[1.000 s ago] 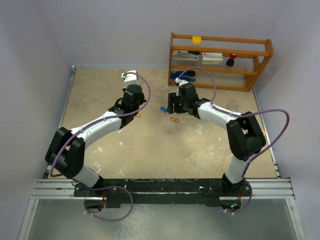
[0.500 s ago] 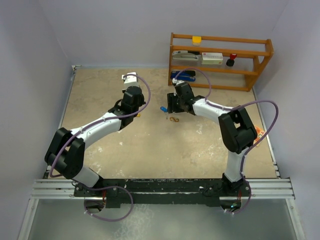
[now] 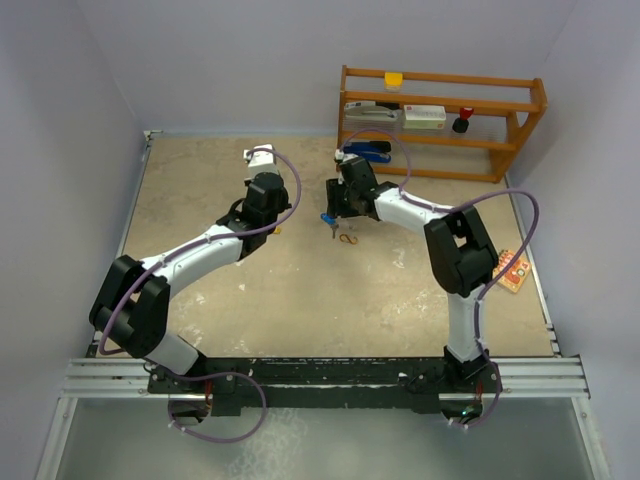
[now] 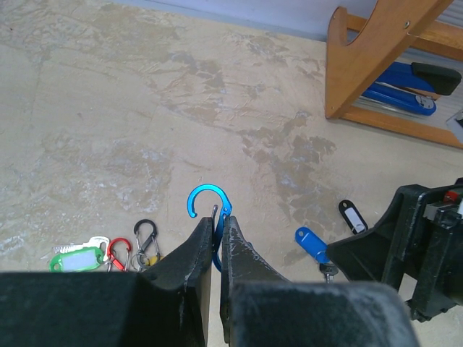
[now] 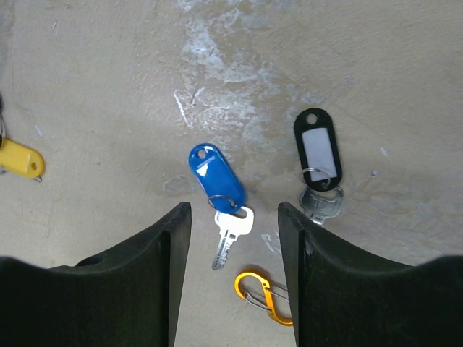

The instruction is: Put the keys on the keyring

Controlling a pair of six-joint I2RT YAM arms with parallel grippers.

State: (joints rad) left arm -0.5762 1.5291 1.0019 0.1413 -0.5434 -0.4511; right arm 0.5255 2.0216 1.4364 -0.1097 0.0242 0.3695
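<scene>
Your left jaws are clamped together on the blue keyring (image 4: 197,201). It sticks out past their tips, and its open hook curls to the left. It does not touch the table (image 4: 108,108). On the table just left of those jaws, the green key (image 4: 76,258), a red hook (image 4: 119,251) and a black hook (image 4: 147,235) lie bunched close together.

Your right jaws stand apart, low over the table, one on each side of the blue key (image 5: 215,173), and neither touches it. Its tag points away from the wrist, and its ring and metal blade lie between the jaw tips. The black key (image 5: 317,148) lies just to its right with the white label up, its blade just beyond the right jaw's tip. An orange hook (image 5: 260,289) lies nearer the wrist, between the jaws and close to the right one. The yellow key (image 5: 20,159) lies well off to the left, at the edge of the right wrist view.

In the left wrist view, the blue and black keys lie to the right of the keyring and apart from it, with the right arm (image 4: 419,246) just beside them. Behind them stands the shelf (image 4: 362,65), with a stapler (image 4: 405,83) on its lowest level.
</scene>
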